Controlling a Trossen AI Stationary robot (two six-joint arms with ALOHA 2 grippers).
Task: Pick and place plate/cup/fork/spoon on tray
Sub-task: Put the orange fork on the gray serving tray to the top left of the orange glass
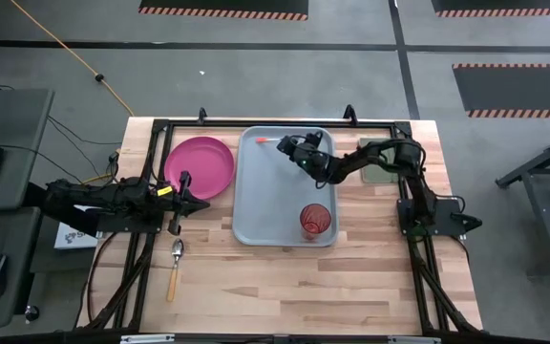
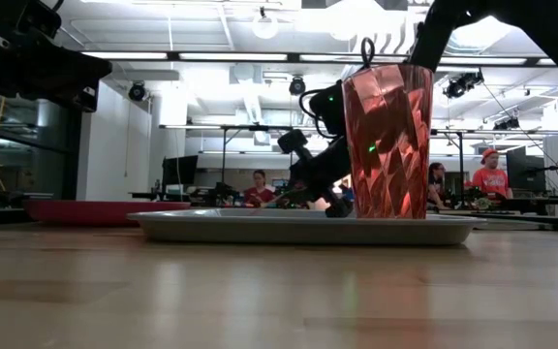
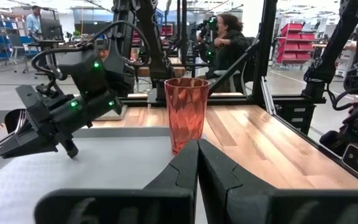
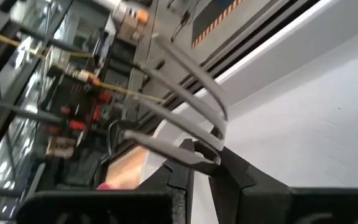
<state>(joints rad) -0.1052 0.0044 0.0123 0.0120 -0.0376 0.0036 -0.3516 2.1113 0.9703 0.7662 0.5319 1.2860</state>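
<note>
The pale wooden counter (image 1: pixel 351 268) carries a large light grey-blue rectangular plastic tray (image 1: pixel 256 205). Just beside the tray's left rim lies the round magenta-pink plastic plate (image 1: pixel 199 167). A small translucent red-orange ribbed tumbler (image 1: pixel 316 222) stands upright in the tray's near right corner. The right tool (image 1: pixel 282 143) is clenched on the silver-tined fork with a red-orange handle (image 1: pixel 265 141) over the tray's far end. The orange-yellow-handled spoon (image 1: pixel 174 266) lies on the counter near the left tool (image 1: pixel 178 208), whose fingers are pressed together, holding nothing.
</note>
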